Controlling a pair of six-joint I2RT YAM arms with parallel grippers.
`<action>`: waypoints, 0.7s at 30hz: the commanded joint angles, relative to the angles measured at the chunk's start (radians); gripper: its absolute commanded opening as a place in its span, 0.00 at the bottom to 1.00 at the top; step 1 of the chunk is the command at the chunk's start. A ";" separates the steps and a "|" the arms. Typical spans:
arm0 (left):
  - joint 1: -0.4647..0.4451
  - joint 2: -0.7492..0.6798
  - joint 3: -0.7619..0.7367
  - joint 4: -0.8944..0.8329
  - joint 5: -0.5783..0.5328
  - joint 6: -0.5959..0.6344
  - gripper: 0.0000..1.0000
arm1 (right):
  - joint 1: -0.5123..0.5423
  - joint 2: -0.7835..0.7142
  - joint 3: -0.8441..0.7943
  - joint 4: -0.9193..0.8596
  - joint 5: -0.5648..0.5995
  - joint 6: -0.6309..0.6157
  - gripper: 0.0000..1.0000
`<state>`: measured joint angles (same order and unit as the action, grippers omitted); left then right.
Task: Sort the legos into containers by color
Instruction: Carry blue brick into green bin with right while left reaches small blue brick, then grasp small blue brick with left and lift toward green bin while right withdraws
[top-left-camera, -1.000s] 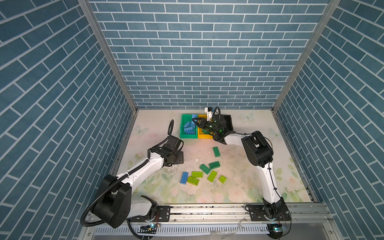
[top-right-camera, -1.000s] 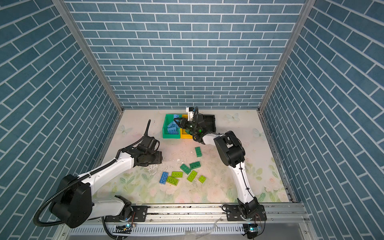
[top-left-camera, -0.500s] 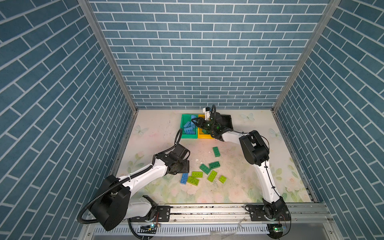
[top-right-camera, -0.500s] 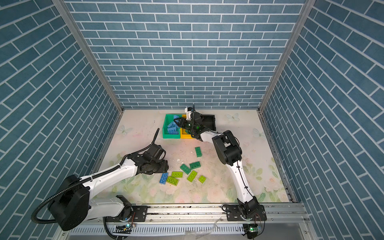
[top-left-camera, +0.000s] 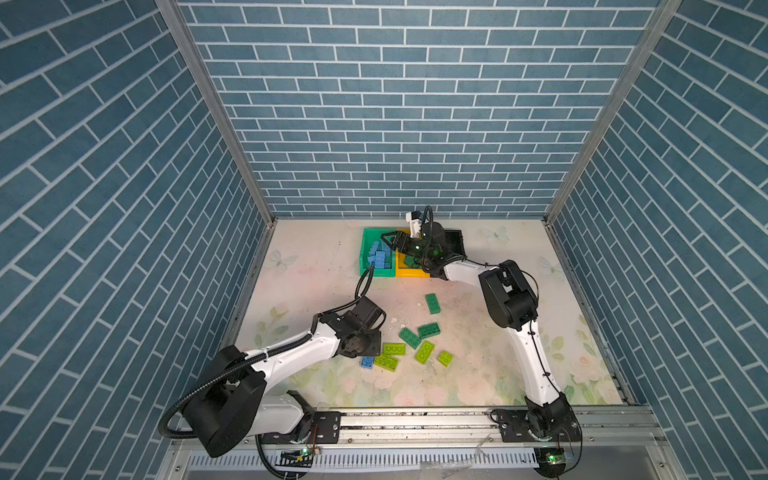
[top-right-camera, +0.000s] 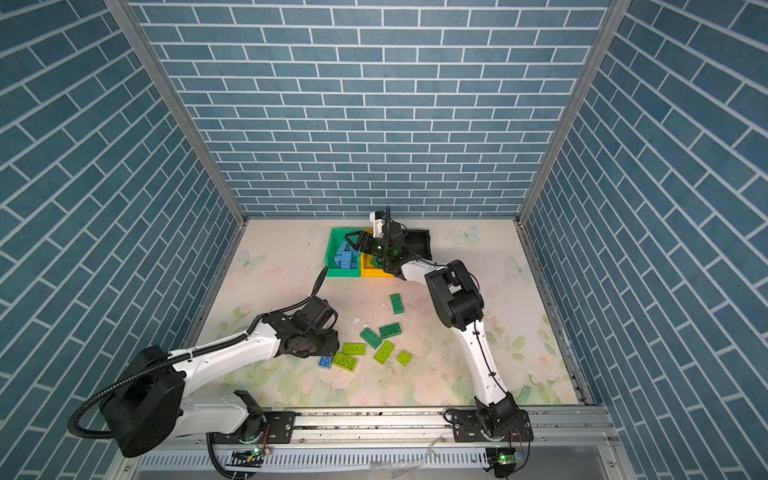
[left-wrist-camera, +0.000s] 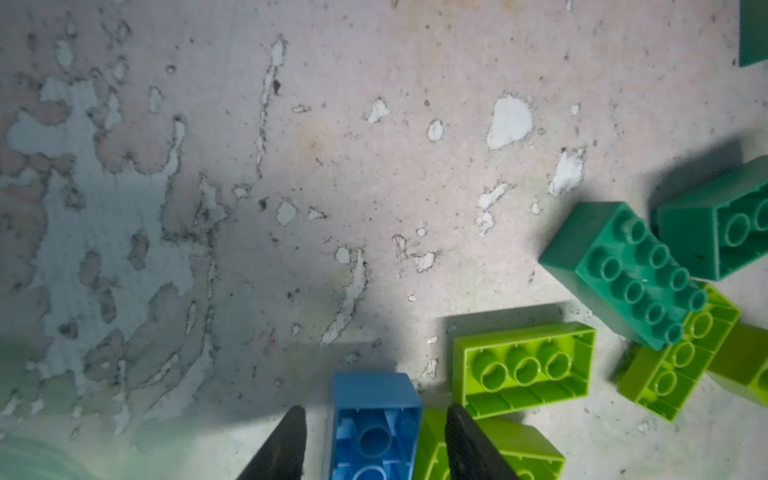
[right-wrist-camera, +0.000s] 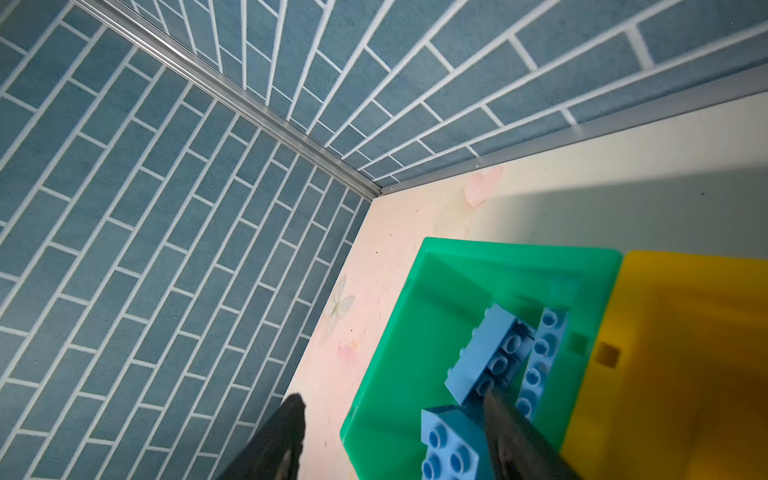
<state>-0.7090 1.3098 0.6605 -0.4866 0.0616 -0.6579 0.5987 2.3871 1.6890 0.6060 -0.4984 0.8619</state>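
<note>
My left gripper (left-wrist-camera: 375, 409) is open and low on the table, its jaws straddling an upside-down light blue lego (left-wrist-camera: 374, 424) with gaps on both sides. One fingertip (left-wrist-camera: 457, 419) overlaps a lime lego (left-wrist-camera: 494, 453). In both top views this blue lego (top-left-camera: 367, 362) (top-right-camera: 325, 362) peeks out from under the left wrist. My right gripper (right-wrist-camera: 390, 424) (top-left-camera: 388, 241) hangs open over the green container (right-wrist-camera: 498, 249) (top-left-camera: 362, 253), where several blue legos (right-wrist-camera: 486, 357) (top-left-camera: 379, 257) lie. The yellow container (top-left-camera: 405, 272) holds a dark green lego (top-left-camera: 411, 262). The black container (top-left-camera: 455, 241) is partly hidden by the right arm.
Loose on the mat lie three dark green legos (top-left-camera: 432, 303) (top-left-camera: 409, 337) (top-left-camera: 429, 330) and several lime ones (top-left-camera: 393, 349) (top-left-camera: 424, 351) (top-left-camera: 445, 358). The containers stand in a row near the back wall. The right arm's elbow (top-left-camera: 509, 297) rises beside the loose legos.
My left arm swung from the table's left side to the blue lego and its jaws have narrowed around it. My right gripper stayed over the green container and opened wider.
</note>
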 joint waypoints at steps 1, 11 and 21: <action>-0.006 0.015 -0.012 -0.009 -0.057 -0.021 0.54 | -0.001 -0.055 -0.055 0.022 -0.018 -0.017 0.70; -0.005 0.057 -0.024 0.005 -0.066 -0.034 0.46 | 0.000 -0.127 -0.143 0.049 -0.009 -0.044 0.70; -0.006 0.049 -0.051 0.008 -0.051 -0.070 0.39 | -0.005 -0.145 -0.182 0.058 -0.008 -0.044 0.70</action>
<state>-0.7105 1.3609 0.6331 -0.4618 0.0235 -0.6968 0.5964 2.2879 1.5223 0.6441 -0.5011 0.8368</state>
